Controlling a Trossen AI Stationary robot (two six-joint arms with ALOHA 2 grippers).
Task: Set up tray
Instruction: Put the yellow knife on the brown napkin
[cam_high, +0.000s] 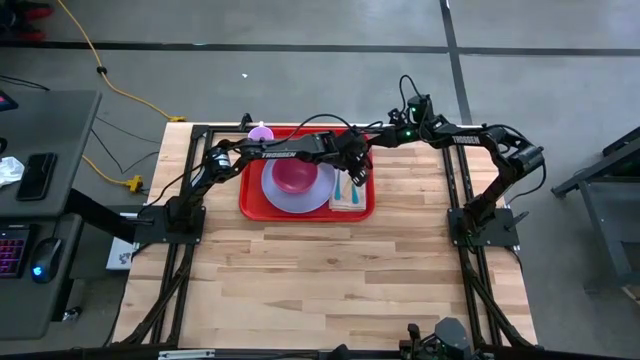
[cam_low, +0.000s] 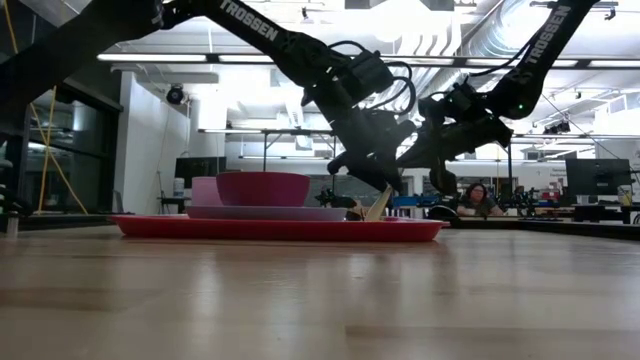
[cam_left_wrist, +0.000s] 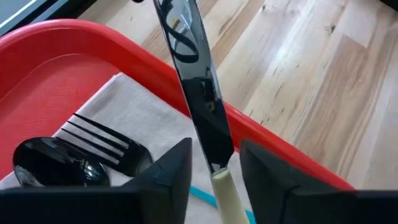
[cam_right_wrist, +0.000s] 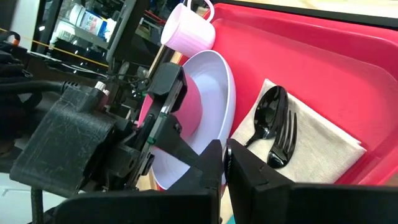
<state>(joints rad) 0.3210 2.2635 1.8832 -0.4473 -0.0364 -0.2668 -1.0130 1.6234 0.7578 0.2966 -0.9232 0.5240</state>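
The red tray (cam_high: 252, 205) lies at the table's far middle. On it are a lavender plate (cam_high: 305, 198) with a magenta bowl (cam_high: 293, 176), a pink cup (cam_right_wrist: 186, 28), and a beige napkin (cam_left_wrist: 143, 121) bearing a black fork (cam_left_wrist: 106, 143) and spoon (cam_left_wrist: 56, 165). A knife (cam_left_wrist: 202, 93) with a cream handle (cam_left_wrist: 224, 193) slants from the napkin side, its blade crossing the tray's right rim (cam_left_wrist: 261, 127). My left gripper (cam_left_wrist: 214, 152) is open, a finger on either side of the knife's handle. My right gripper (cam_right_wrist: 224, 158) is shut and hangs over the tray's far right part.
Bare wooden table (cam_high: 330, 280) spreads on the near side of the tray and to its right. Both arms crowd over the tray's right end (cam_low: 420, 130). Black frame rails (cam_high: 455, 200) run along the table's sides. A person (cam_low: 475, 198) sits far behind the table.
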